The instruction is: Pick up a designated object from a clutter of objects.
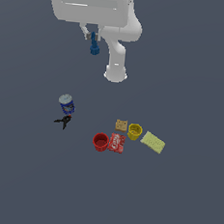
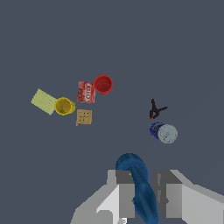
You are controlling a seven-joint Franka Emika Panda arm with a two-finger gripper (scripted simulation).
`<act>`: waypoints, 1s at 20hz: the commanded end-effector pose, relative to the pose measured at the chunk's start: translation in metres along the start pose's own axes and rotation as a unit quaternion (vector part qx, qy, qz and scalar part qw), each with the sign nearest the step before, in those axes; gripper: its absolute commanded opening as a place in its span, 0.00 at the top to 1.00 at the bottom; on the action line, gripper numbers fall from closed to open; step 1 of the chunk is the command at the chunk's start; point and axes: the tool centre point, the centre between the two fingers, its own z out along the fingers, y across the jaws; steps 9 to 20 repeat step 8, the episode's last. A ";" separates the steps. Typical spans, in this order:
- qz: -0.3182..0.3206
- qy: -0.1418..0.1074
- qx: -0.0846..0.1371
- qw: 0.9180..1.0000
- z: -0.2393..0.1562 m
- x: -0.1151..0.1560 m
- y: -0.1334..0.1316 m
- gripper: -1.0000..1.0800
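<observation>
The small solid-blue piece (image 1: 94,46) hangs from my gripper (image 1: 93,38) high above the floor in the exterior view, under the white arm. In the wrist view the blue piece (image 2: 139,186) sits between the two grey fingers (image 2: 125,192), which are shut on it. The clutter lies far below: red cup (image 1: 100,142), red packet (image 1: 116,143), yellow cup (image 1: 134,131), yellow sponge (image 1: 152,142), tan square tile (image 1: 121,125), blue-white can (image 1: 66,104) and black clamp (image 1: 63,122).
The white arm base (image 1: 115,73) stands behind the clutter. In the wrist view the can (image 2: 163,132) and clamp (image 2: 155,110) lie apart from the group of red cup (image 2: 103,84), packet (image 2: 86,92), yellow cup (image 2: 64,106), tile (image 2: 84,117) and sponge (image 2: 43,101).
</observation>
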 end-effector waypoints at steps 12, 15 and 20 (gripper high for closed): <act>0.000 -0.001 0.000 1.000 -0.012 0.000 0.005 1.00; 0.000 -0.001 0.000 1.000 -0.012 0.000 0.005 1.00; 0.000 -0.001 0.000 1.000 -0.012 0.000 0.005 1.00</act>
